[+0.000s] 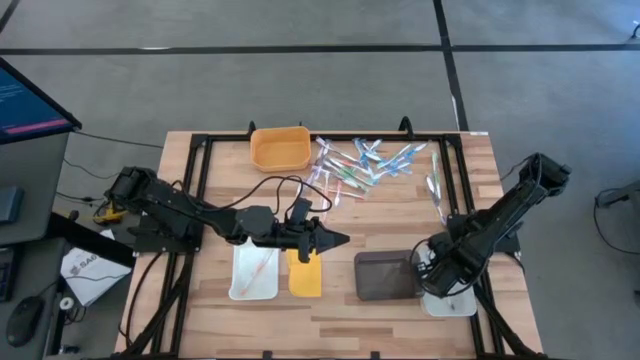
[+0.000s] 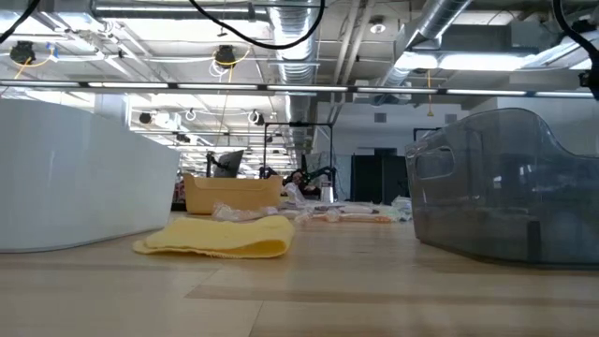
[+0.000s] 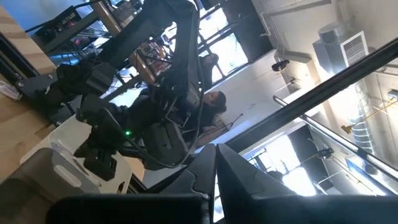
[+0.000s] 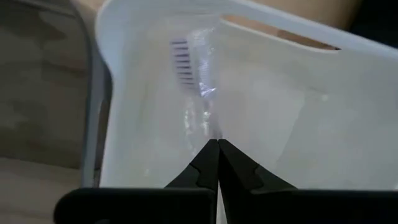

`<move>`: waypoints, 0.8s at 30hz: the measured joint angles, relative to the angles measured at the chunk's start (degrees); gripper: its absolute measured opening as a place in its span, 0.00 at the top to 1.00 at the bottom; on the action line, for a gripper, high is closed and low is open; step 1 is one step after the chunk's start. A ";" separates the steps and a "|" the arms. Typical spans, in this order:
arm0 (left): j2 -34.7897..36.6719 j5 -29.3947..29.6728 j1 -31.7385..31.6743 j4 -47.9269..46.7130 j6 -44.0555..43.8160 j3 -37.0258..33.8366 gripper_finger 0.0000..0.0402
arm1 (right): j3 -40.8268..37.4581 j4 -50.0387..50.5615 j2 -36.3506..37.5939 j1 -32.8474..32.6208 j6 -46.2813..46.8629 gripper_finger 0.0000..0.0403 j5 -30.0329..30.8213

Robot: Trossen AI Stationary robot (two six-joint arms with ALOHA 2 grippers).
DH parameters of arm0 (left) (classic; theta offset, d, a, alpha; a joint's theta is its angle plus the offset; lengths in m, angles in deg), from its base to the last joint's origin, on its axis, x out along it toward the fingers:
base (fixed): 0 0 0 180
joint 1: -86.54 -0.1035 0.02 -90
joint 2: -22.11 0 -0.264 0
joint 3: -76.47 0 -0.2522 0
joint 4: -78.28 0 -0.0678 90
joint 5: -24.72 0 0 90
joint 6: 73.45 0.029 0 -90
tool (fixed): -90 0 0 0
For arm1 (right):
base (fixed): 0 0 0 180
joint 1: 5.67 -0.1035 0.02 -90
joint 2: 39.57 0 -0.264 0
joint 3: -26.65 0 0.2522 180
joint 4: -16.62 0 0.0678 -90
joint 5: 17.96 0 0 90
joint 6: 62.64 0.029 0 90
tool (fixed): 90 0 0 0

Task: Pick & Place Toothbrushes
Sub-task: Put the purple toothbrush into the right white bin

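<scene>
even, bright overhead light — soft shadows; ceiling lamps [image 2: 426, 61] glare, near trays blurred in low view.

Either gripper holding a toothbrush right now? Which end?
Right gripper is shut on the handle end of a clear toothbrush inside the white tray. Left gripper is shut, holding nothing.

A wooden bench [image 1: 400, 320] carries an orange bin [image 1: 280, 148] near its far edge. Just beside the bin, along the far edge toward the right corner, lies a loose heap of toothbrushes [image 1: 365, 165]. Near the front edge stand a white tray [image 1: 254, 272], a yellow cloth [image 1: 306, 275] touching its right side, and a grey tray [image 1: 386, 276] further right. The left gripper [image 1: 338, 240] hangs shut high above the cloth's far end. The right gripper [image 1: 432, 280] is low over another white tray [image 1: 450, 303] at the front right, beside the grey tray.
</scene>
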 joint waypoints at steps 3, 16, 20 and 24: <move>0.00 0.00 0.00 0.01 0.00 0.01 0.98 | 1.28 0.68 0.00 0.06 0.06 1.00 -0.02; 0.00 -0.02 0.00 -0.01 0.00 0.00 0.98 | 7.28 10.19 -0.04 2.22 -0.31 1.00 6.85; 0.00 -0.04 0.00 -0.01 0.00 0.00 0.98 | 4.68 7.94 -0.07 3.28 -0.42 1.00 7.23; 0.00 -0.35 0.00 -0.01 0.00 0.00 0.98 | 1.22 1.58 -0.09 3.87 -0.44 1.00 7.07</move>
